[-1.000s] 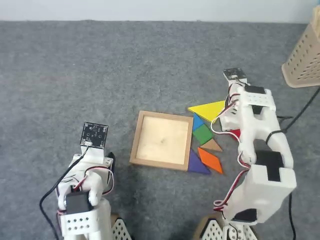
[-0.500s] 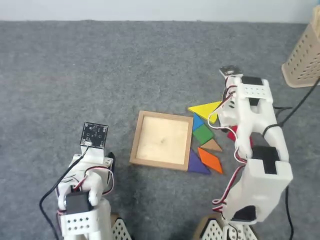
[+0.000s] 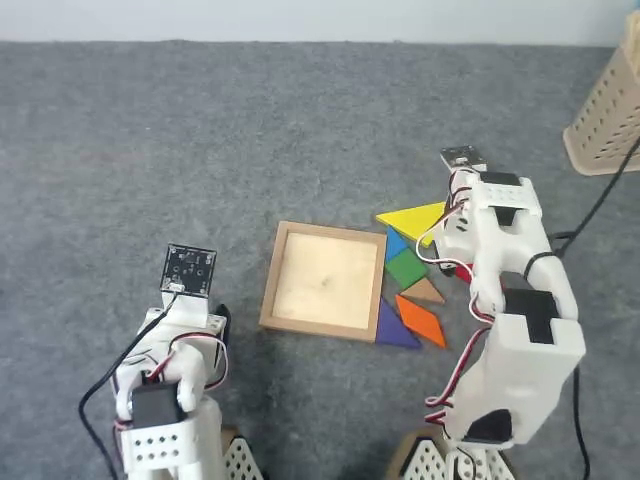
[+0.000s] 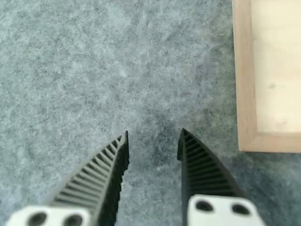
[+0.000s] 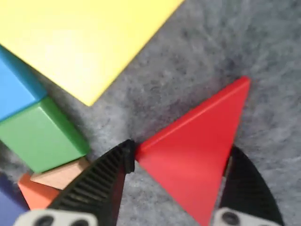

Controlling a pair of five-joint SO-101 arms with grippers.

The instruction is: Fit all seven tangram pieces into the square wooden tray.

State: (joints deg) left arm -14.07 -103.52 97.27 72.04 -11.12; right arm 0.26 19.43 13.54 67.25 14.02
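Seven tangram pieces lie on the grey carpet (image 3: 150,150), all outside the square wooden tray (image 3: 272,280) and grouped at its 3 o'clock side. The yellow triangle (image 3: 418,220) sits toward 2 o'clock, with the blue piece (image 3: 395,243) and the green square (image 3: 406,267) just below it against the tray's rim. The tan triangle (image 3: 425,291) is at the green square's 5 o'clock, the orange parallelogram (image 3: 421,320) and purple triangle (image 3: 393,328) lie toward the tray's 4 o'clock, and the red triangle (image 5: 197,146) is apart from the others at the green square's 3 o'clock. The right gripper (image 5: 181,153) is low over the red triangle, jaws spread to either side of it, one tip at its corner. The left gripper (image 4: 154,137) hangs over bare carpet at the tray's 8 o'clock, jaws parted and holding nothing. A beige basket (image 3: 610,110) stands far off at 2 o'clock.
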